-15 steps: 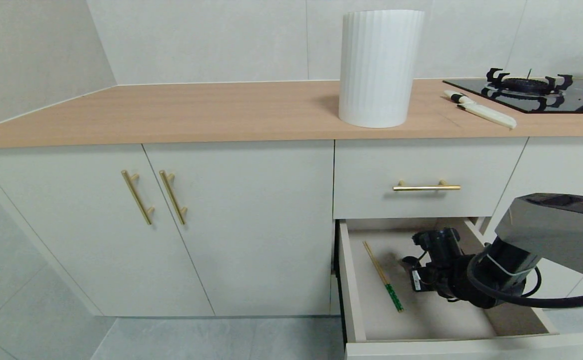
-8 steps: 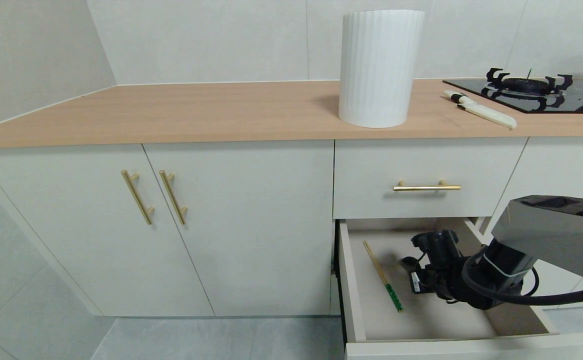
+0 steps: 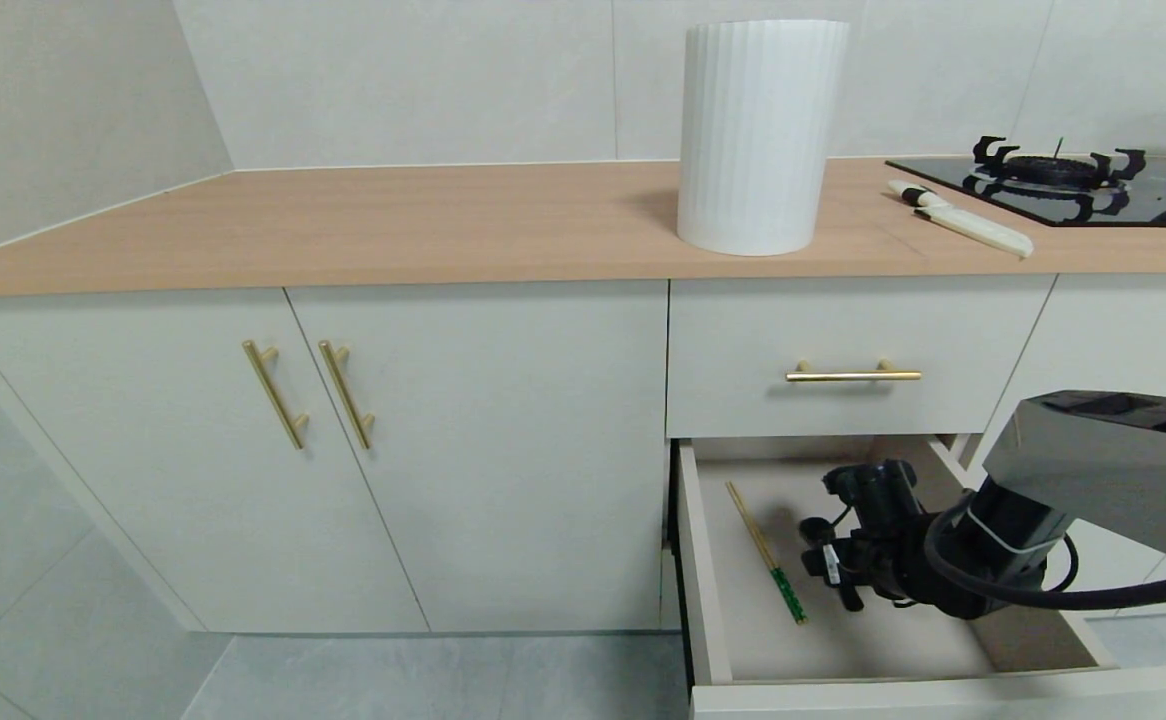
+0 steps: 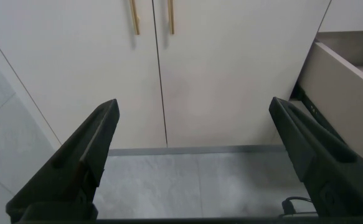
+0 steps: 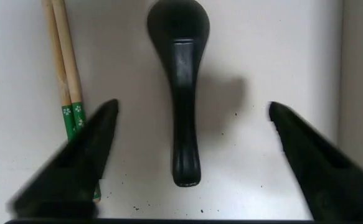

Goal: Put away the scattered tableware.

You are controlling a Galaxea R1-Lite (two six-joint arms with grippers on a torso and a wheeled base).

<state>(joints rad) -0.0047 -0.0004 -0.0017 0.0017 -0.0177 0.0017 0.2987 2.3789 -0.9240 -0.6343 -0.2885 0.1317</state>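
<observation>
Open drawer [image 3: 700, 590]: top clear for entry from above, but shut upper drawer front [image 3: 853, 340] overhangs rear.

Inside drawer:
- chopsticks [image 3: 766, 552] along left wall
- black spoon [image 5: 182, 93] nearer middle, close beside them, not touching
- right gripper [image 5: 192, 107] above spoon, fingers spread wide to either side of it
- bare drawer bottom toward front wall

Outside drawer's left wall: left gripper [image 4: 193, 109], fingers spread, faces shut cabinet doors [image 4: 162, 62]. Open floor below.

Pale tiled wall [image 3: 423, 80] at 12 o'clock. Wood-effect countertop [image 3: 393, 220] beneath it, black hob [image 3: 1123, 203] at 2 o'clock. Cream cabinet doors [image 3: 503, 450] with brass handles [image 3: 274, 394] at 9 o'clock; closed drawer [image 3: 743, 340] above open drawer [image 3: 700, 580] at 4 o'clock. Grey tiled floor [image 3: 393, 680] at 7 o'clock.
</observation>
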